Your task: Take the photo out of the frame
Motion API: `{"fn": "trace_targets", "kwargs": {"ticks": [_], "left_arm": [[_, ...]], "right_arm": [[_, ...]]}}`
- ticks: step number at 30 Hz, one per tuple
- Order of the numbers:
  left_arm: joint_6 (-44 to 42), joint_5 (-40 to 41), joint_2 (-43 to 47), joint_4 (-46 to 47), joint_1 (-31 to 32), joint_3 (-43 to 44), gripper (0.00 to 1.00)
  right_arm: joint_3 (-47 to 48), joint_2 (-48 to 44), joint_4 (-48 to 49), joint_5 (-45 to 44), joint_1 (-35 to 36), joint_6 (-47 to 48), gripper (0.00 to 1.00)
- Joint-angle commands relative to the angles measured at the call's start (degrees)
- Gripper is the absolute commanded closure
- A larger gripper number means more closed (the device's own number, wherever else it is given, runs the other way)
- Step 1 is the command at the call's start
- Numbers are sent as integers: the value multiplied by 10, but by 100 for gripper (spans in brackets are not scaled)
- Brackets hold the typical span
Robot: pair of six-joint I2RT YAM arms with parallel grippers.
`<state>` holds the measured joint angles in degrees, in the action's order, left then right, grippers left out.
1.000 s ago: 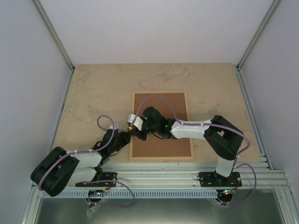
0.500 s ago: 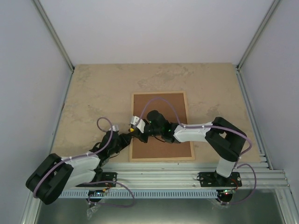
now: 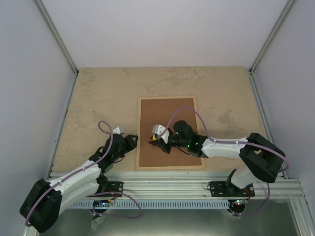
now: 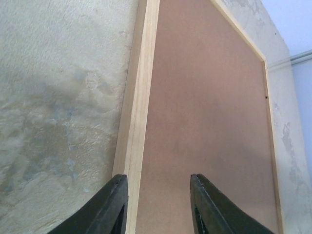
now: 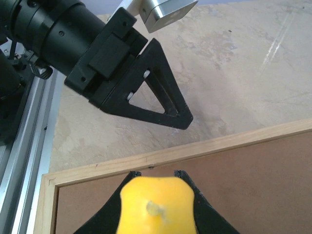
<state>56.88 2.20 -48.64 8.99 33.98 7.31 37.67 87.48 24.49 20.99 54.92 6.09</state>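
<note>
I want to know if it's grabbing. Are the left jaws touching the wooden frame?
Apart. Right wrist view shows table between the left jaws and the frame.

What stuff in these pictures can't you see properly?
- The photo: no view shows it; the brown backing board fills the frame.
- The yellow lump in the right hand: cut off by the right wrist view's bottom edge, too small from the top camera.
- The frame's front: face down on the table.
</note>
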Motion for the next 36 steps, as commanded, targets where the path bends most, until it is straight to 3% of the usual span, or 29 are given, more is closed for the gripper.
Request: {"fn": "trace_targets", "kwargs": {"ticks": [1, 7, 16, 21, 24, 30, 36], "left_arm": [[-24, 2, 6, -34, 3, 25, 60], [-3, -48, 14, 19, 3, 26, 49], [94, -117, 20, 117, 3, 25, 33], [33, -55, 16, -21, 3, 71, 31], [15, -61, 15, -46, 3, 80, 30], [100, -139, -4, 83, 8, 50, 26], [179, -151, -18, 176, 28, 50, 23]], "right_arm": [[-31, -32, 88, 4, -6, -18, 100], [-85, -78, 203, -12, -14, -59, 100], [-127, -93, 313, -61, -16, -79, 100], [-140, -107, 310, -88, -16, -71, 100], [-145, -108, 314, -90, -17, -66, 99], [-156, -88, 371, -104, -17, -81, 100], [-172, -68, 448, -100, -16, -106, 100]]}}
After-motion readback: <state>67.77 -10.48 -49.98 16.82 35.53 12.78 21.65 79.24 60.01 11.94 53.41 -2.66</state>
